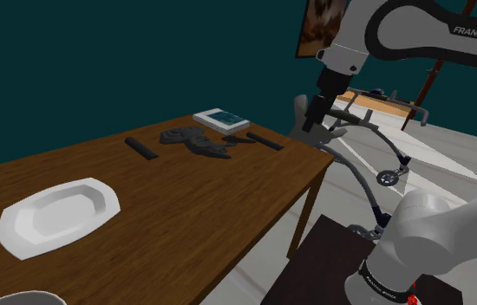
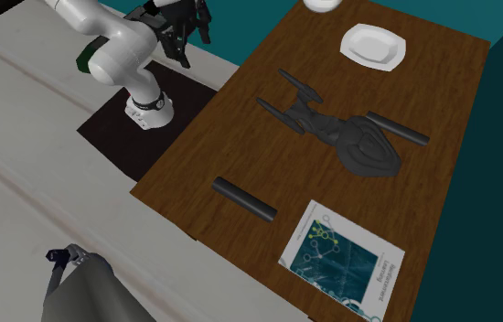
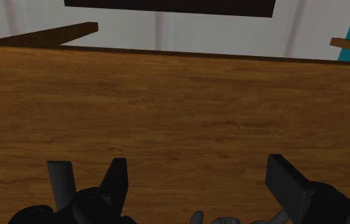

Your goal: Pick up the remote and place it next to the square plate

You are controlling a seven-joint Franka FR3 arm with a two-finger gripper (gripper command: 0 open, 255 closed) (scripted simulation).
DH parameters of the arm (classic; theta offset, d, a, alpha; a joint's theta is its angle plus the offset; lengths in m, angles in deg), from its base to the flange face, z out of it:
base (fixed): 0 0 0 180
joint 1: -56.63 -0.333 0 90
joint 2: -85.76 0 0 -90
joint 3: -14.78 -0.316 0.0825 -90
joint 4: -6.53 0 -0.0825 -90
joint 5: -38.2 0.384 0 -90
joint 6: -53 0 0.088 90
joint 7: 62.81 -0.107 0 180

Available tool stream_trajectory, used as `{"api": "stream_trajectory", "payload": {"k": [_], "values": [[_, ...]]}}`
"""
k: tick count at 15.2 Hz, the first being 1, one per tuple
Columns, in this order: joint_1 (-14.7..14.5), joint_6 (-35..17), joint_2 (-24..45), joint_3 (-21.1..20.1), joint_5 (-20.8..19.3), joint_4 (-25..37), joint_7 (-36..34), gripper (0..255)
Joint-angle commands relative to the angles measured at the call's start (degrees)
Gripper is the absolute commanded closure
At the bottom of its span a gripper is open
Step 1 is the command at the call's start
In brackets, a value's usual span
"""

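Your gripper stands spread, empty, facing bare table wood. Two dark remote-shaped bars flank the spaceship model: near bar on its gripper side, far bar opposite; you cannot tell which the task means. White square plate lies well beyond the model.

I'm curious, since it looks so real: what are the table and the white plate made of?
The table looks like wood: brown, with grain streaks running along it, matte finish. The plate is plain smooth white with soft shading; perhaps ceramic or plastic, the look leaves that open.
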State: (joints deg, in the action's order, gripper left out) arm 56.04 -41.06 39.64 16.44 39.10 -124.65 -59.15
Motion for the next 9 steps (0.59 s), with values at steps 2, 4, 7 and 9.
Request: {"api": "stream_trajectory", "payload": {"k": [2, 4, 7, 9], "values": [[0.24, -1.09, 1.74, 0.72, -0.27, 0.29, 0.55, 0], [0.68, -3.19, 5.33, 2.15, -0.73, 1.06, 1.63, 0], [1.24, -6.09, 10.97, 4.28, -1.16, 2.72, 3.27, 0], [1.56, -7.83, 14.88, 5.67, -1.26, 4.15, 4.39, 0]]}}
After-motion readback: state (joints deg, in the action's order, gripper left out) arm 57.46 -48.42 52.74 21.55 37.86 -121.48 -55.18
